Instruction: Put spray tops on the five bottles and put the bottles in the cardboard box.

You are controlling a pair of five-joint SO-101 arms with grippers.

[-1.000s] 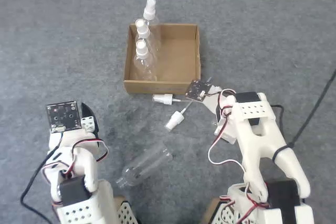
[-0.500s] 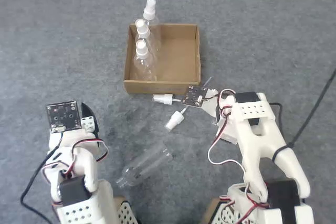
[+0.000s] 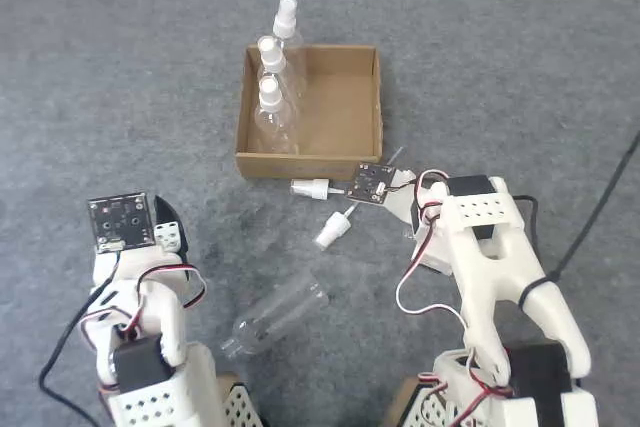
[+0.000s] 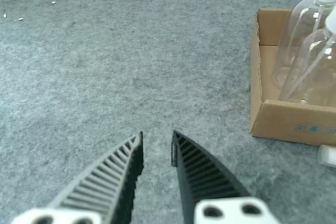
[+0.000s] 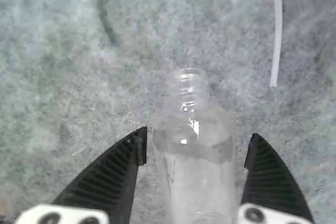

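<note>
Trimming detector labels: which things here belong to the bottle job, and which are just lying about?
Job: cardboard box; three capped bottles; two loose spray tops; uncapped bottle lying down; second uncapped bottle.
Lying about: black cable; grey mat.

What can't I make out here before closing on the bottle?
- High view: the right arm covers the uncapped bottle that the right hand straddles.
- Right wrist view: that bottle's base is cut off by the edge.
- High view: the base of the farthest bottle sits behind nearer bottles; inside the cardboard box or behind it, unclear.
</note>
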